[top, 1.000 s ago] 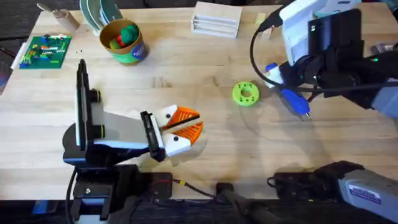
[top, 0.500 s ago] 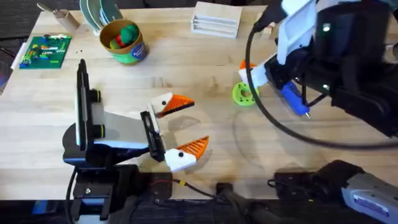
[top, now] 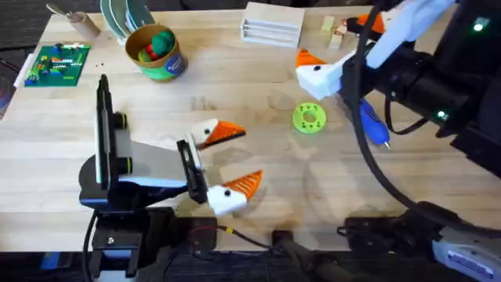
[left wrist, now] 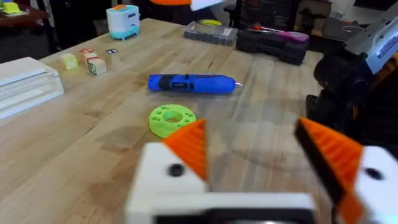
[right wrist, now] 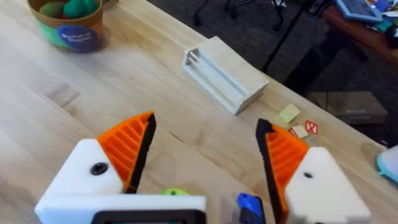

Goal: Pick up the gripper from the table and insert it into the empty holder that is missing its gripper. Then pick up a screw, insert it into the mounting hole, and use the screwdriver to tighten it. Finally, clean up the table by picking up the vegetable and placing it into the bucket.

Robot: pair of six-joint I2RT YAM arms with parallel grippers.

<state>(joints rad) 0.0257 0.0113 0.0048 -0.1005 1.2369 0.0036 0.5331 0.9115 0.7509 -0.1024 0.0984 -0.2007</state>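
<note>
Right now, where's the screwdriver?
Overhead: the screwdriver lies on the table, right of centre, beside the green disc, under the right arm.

screwdriver (top: 373,124) partly hidden under right arm, bucket (right wrist: 66,26) cropped at edge, contents perhaps vegetables

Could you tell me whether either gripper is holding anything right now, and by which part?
Nothing is held: the left gripper and right gripper are both open, and the screwdriver lies on the table.
</note>
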